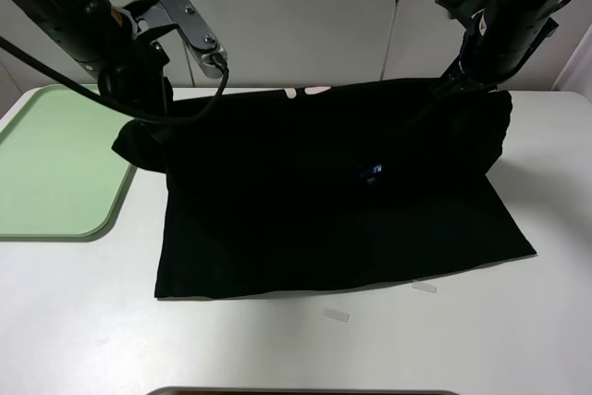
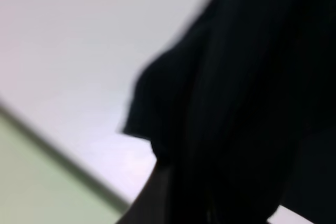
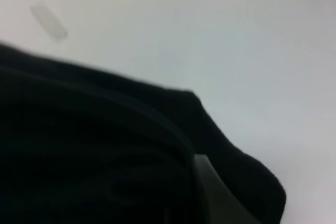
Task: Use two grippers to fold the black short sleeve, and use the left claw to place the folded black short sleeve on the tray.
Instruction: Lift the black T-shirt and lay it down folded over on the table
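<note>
The black short sleeve (image 1: 333, 201) has its near half flat on the white table, while its far edge is held up in the air, with a bit of pale lettering (image 1: 305, 92) showing at the top. My left claw (image 1: 150, 116), on the arm with the orange ring and silver plate, is shut on the shirt's far left corner. My all-black right gripper (image 1: 455, 82) is shut on the far right corner. Both wrist views are blurred. They show bunched black cloth (image 2: 236, 103) (image 3: 94, 150) around a grey finger (image 2: 155, 195) (image 3: 212, 195). The light green tray (image 1: 46, 164) lies at the left.
Two small clear tape strips (image 1: 336, 315) (image 1: 424, 287) lie on the table in front of the shirt's near hem; one tape strip (image 3: 48, 22) also shows in the right wrist view. A white panelled wall stands behind the table. The tray's corner (image 2: 31, 182) shows beside the hanging cloth.
</note>
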Available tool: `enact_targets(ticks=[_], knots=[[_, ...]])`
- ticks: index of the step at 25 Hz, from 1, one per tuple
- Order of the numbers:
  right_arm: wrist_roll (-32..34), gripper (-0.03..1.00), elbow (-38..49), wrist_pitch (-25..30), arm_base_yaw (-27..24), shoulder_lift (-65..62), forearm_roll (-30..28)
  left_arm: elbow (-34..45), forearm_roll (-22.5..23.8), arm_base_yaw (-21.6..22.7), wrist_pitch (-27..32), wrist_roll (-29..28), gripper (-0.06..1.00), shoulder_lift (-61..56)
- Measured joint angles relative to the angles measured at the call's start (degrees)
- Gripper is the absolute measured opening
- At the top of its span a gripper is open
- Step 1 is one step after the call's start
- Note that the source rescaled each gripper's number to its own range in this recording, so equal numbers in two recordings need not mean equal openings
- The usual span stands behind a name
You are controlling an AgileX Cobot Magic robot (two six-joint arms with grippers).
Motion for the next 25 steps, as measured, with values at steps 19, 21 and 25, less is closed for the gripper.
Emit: enact_targets(ticks=[19,21,25], knots=[[5.55,0.00,7.45,-8.02,-0.13,0.92,0.37,5.30,23.12,0.00,-17.47,-33.27,0.00,1.25],[10.40,0.00,7.45,-10.45,-0.13,0.92,0.32,5.48,30.99,0.00,-19.20,-42.29,0.00,1.25],[21.54,0.00,7.45,-16.27,-0.13,0.92,-0.14,5.60,46.42,0.00,-20.68,-60.65,0.00,1.25]])
